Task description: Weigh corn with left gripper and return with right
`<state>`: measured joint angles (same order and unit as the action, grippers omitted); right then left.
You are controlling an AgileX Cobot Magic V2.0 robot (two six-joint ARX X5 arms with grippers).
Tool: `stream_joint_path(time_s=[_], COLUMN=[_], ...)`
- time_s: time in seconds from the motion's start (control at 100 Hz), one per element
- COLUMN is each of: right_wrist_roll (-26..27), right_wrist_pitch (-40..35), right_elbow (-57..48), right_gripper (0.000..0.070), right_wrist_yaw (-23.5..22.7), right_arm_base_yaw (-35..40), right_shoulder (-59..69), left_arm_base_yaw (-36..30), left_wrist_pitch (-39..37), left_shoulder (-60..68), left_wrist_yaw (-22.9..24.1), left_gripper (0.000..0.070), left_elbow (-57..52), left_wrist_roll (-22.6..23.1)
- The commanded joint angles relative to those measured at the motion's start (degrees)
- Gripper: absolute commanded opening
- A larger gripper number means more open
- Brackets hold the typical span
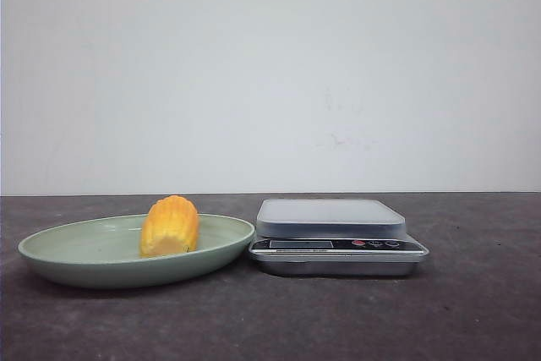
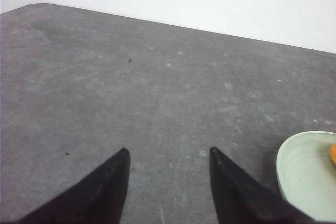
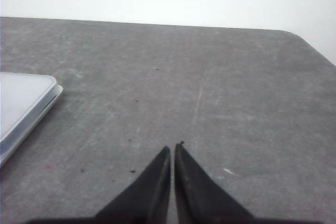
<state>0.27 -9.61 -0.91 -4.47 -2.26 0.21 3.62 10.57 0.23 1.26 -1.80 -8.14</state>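
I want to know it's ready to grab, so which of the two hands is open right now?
The left hand: its two fingers stand wide apart over bare table. The right hand has its fingertips pressed nearly together.

We can read no text, brand, number or sign in any view. The one place where writing could stand is the front panel of the scale (image 1: 338, 246), at about 3 o'clock from the plate (image 1: 84, 266): its display window (image 1: 301, 244) shows no digits we can make out, and the small red and dark buttons (image 1: 375, 243) beside it are too small for us to tell any marking.
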Motion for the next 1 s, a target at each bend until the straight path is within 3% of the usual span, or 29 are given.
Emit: stream_joint_path(time_s=[0.0, 0.99], right_wrist_roll=[0.4, 0.5], right_wrist_pitch=[0.6, 0.6], right_elbow=[0.2, 0.2], right_gripper=[0.0008, 0.0008], right_wrist_yaw=[0.0, 0.0], right_arm_base_yaw=[-0.5, -3.6], right_shoulder=[0.0, 0.0], left_arm_base_yaw=[0.2, 0.2], left_wrist_pitch=[0.2, 0.2], left_shoulder=[-0.1, -0.1], left_wrist_yaw=[-0.2, -0.2], left_gripper=[0.0270, 0.0271], left_elbow=[1.0, 1.0], left_wrist_roll=[-0.1, -0.1])
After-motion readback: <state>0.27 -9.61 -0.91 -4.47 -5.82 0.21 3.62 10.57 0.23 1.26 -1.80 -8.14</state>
